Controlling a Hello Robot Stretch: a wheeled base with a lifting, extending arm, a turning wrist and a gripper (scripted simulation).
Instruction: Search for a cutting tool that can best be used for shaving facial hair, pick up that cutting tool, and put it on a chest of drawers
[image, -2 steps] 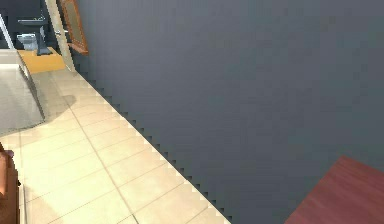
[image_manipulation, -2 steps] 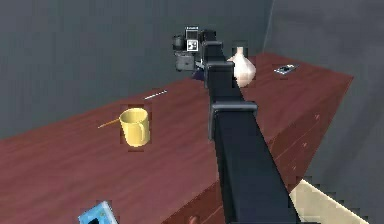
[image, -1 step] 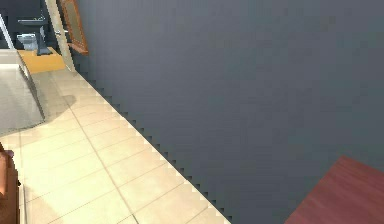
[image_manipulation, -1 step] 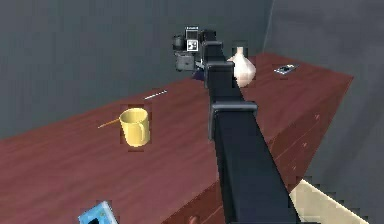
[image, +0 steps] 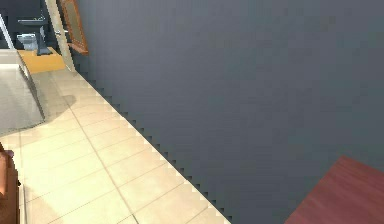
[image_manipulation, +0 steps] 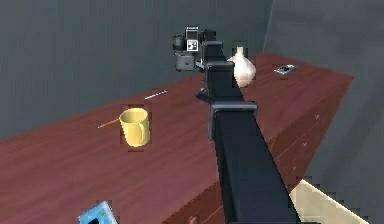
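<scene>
Arm side view, thin pale stick (image_manipulation: 155, 95) on dresser (image_manipulation: 60, 160), lower left of pincer (image_manipulation: 183, 60)

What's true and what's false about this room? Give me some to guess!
1. A yellow cup stands on the chest of drawers. True.
2. The vase is black. False: it is white.
3. The floor is green carpet. False: it is pale tiles.
4. The wall in the forward view is dark blue-grey. True.
5. The cup lies tipped on its side. False: it stands upright.
</scene>
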